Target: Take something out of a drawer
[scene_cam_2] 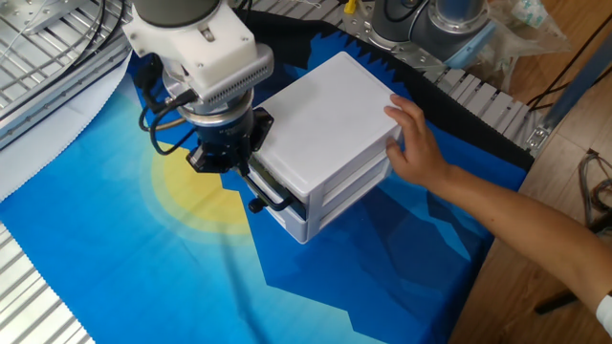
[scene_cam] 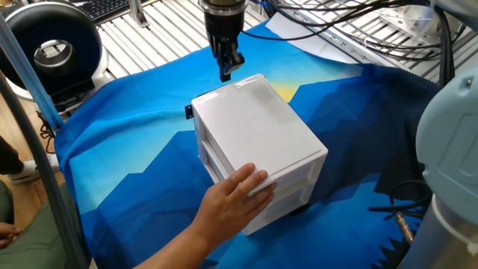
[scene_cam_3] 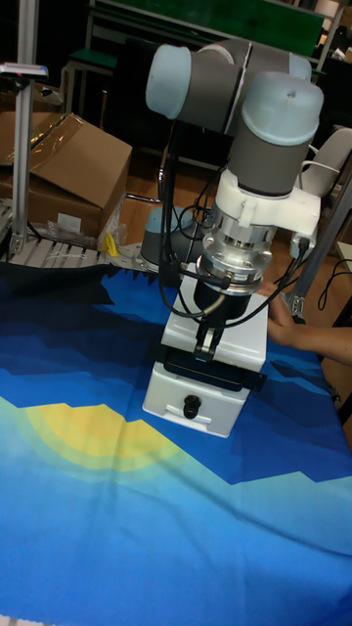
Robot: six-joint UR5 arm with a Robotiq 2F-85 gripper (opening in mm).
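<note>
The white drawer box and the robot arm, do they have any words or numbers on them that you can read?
No readable words or numbers anywhere in these pictures.
The drawer unit is plain white.
The gripper and the arm show no label that can be read.
The cardboard box in the tall fixed view carries a small white sticker, too small and blurred to read.
The blue cloth shows only a picture pattern, no text.

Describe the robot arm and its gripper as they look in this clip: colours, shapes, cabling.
The arm has grey cylindrical links with light-blue joint caps. A white ribbed block and a metal flange sit above the black gripper, whose jaws are slim and dark. Black cables loop beside the wrist.
</note>
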